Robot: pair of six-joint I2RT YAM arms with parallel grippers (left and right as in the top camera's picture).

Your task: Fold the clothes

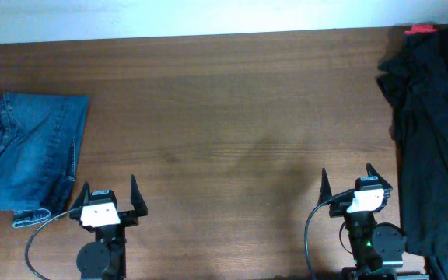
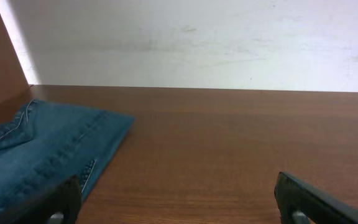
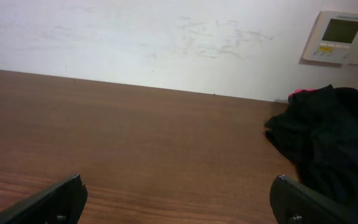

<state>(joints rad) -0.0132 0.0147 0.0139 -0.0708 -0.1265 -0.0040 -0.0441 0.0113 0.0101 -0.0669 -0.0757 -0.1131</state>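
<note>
The clothes, a pair of medium-blue denim jeans (image 1: 29, 155), lie bunched in a folded stack at the table's left edge, with a hem showing at the near corner. In the left wrist view the jeans (image 2: 36, 155) spread out ahead and to the left. My left gripper (image 1: 110, 187) stands open at the near table edge, just right of the jeans and not touching them; nothing is between its fingers (image 2: 178, 186). My right gripper (image 1: 347, 175) is open too, far from the jeans, with bare wood between its fingers (image 3: 178, 183).
A heap of black fabric (image 1: 434, 132) fills the right edge of the table, close beside my right gripper (image 3: 328, 137). A small red thing (image 1: 420, 29) peeks out at its far end. A wall panel (image 3: 339, 36) hangs behind. Brown wooden table (image 1: 232, 117).
</note>
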